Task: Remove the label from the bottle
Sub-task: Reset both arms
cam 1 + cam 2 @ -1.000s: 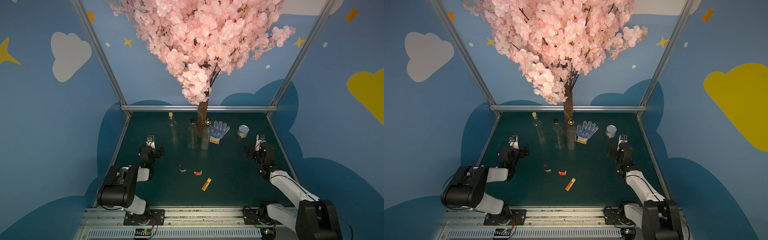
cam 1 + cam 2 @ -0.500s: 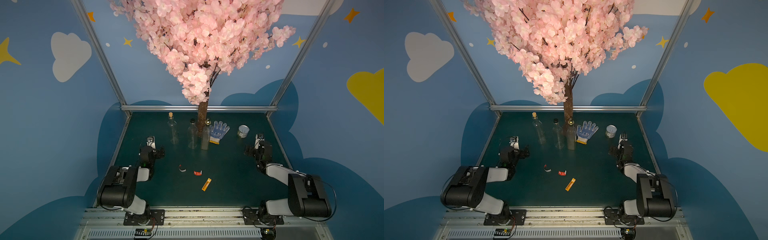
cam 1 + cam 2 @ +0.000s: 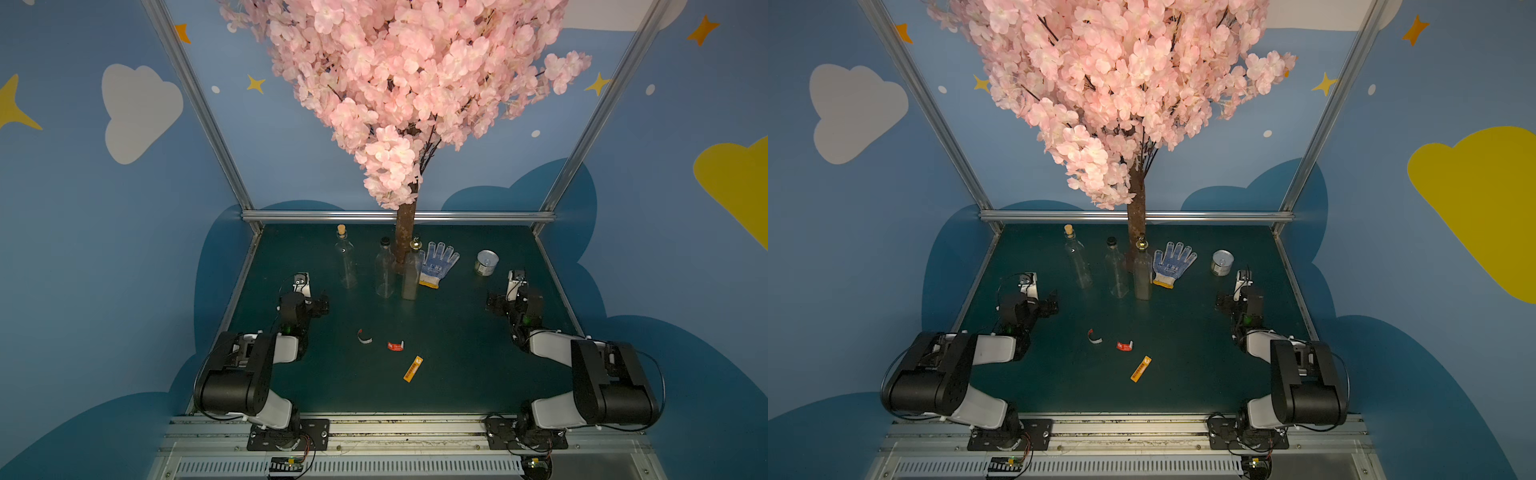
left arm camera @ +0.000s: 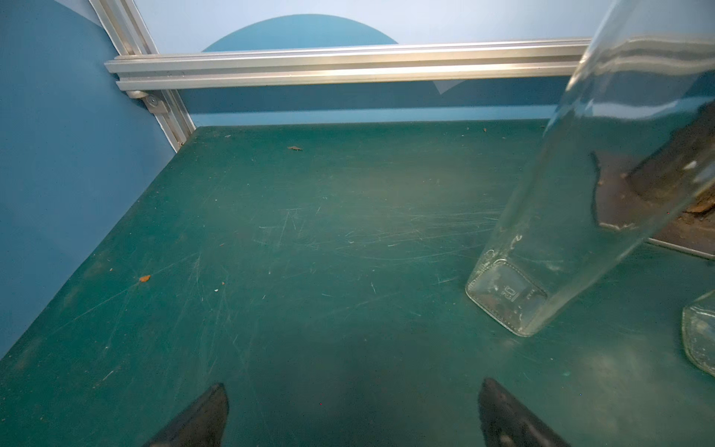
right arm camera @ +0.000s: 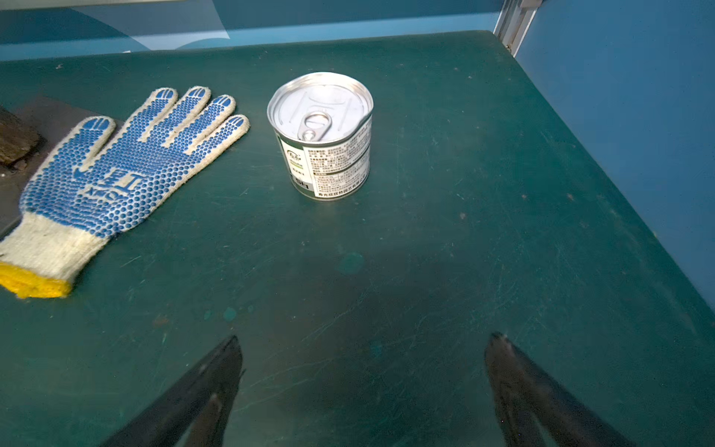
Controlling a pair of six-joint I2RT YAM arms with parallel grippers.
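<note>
— What stands at the far middle?
— A row, upright, clear glass: cork-stoppered bottle (image 3: 345, 262), black-capped bottle (image 3: 385, 272), gold-topped bottle (image 3: 410, 276).
— And nearer?
— Loose label pieces: white curl (image 3: 364, 337), red scrap (image 3: 395, 345), orange strip (image 3: 412, 368).

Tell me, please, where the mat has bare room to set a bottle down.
Widest bare mat lies between the label scraps and the right gripper. The corner between the left gripper, the cork bottle and the back rail is bare too. Crowded: bottles, trunk, glove and can along the back.
</note>
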